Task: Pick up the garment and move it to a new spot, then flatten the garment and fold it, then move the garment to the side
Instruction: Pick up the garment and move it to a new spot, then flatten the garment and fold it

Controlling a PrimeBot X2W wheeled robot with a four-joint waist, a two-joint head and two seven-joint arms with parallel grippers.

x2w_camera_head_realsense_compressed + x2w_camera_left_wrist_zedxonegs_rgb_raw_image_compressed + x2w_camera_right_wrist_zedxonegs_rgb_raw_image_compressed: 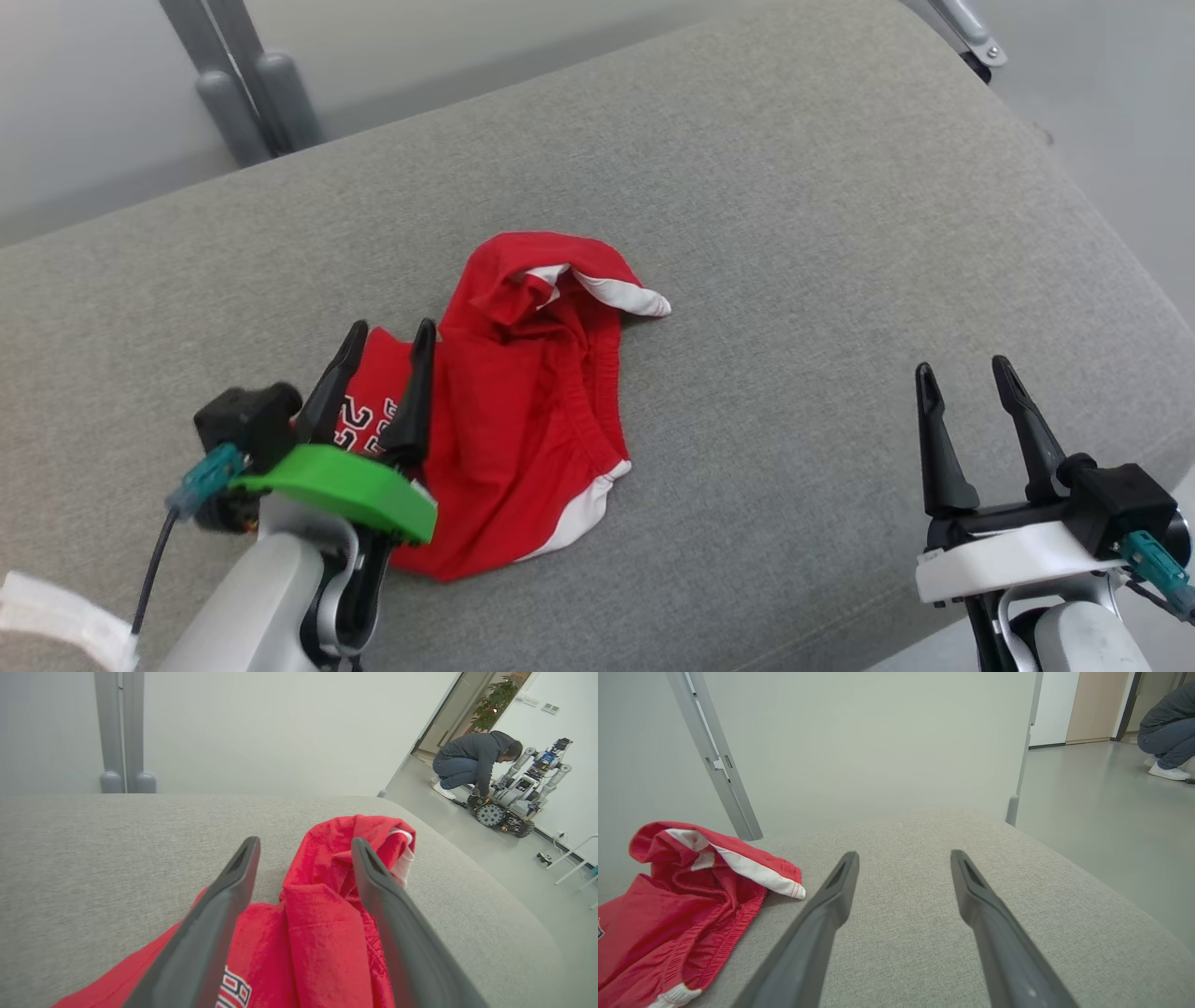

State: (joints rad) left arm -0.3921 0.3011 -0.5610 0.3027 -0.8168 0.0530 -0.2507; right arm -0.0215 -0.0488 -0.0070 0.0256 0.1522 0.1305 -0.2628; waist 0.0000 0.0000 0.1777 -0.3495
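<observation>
Hanging over the red garment, the left pincer gapes wide; the right pincer, wide too, overhangs the cushion.

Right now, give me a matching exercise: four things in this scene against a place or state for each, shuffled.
1. garment
2. left gripper
3. right gripper
4. person

A. open, above bare grey cushion
B. crouched beside another robot
C. crumpled on the cushion
D. open, over red fabric

Pairs: 1-C, 2-D, 3-A, 4-B
</observation>
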